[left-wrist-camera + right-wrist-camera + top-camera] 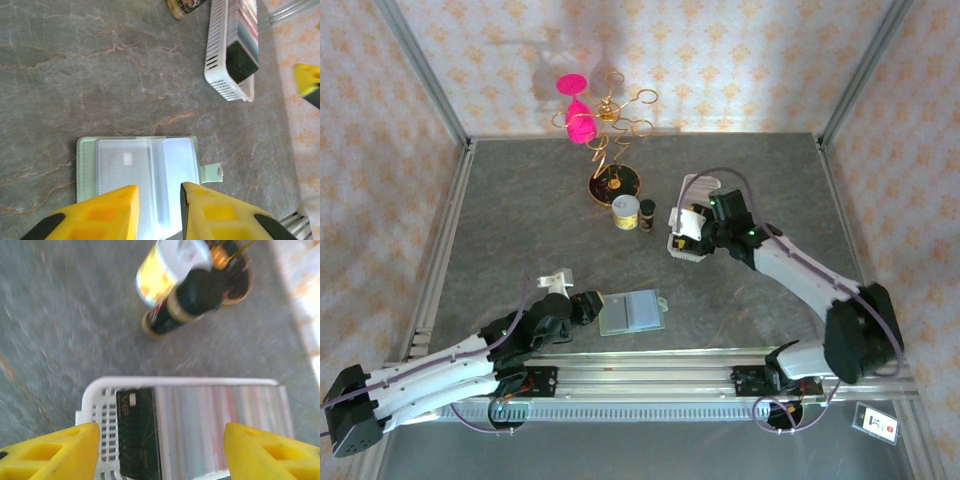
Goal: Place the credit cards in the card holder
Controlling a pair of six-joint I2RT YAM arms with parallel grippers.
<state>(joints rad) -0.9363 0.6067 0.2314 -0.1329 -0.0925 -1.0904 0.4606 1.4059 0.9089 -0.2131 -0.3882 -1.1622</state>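
**Item: card-loading task, status at this moment**

- **Card holder** (pixel 632 312): sage-green, lying open and flat on the table (pixel 520 220) at 6 o'clock from the table's middle. Its snap tab (pixel 212 172) sticks out at its 3 o'clock side in the left wrist view. The pockets look pale. A small light patch shows in the left pocket, and I cannot tell whether it is a card.
- **Credit cards** (pixel 215 425): a tight row of edges standing in a white tray (pixel 686 247), just toward 3 o'clock from the table's middle and well apart from the card holder. A dark card (pixel 137 435) sits at the 9 o'clock end of the row in the right wrist view.
- **Left gripper** (pixel 157 210): at the card holder's left edge, fingers a narrow gap apart. They do not pinch it, but I cannot tell whether they press it.
- **Right gripper** (pixel 160 455): above the tray, fingers spread wide across the row, with no card between them.
- **Other things**: a yellow jar (pixel 626 212) and a dark bottle (pixel 647 215) stand at 12 o'clock from the card holder.
- **Progress, judged**: the holder is opened and ready and the row looks full. No card is in transit. Picking, carrying and slotting the cards all remain to be done.
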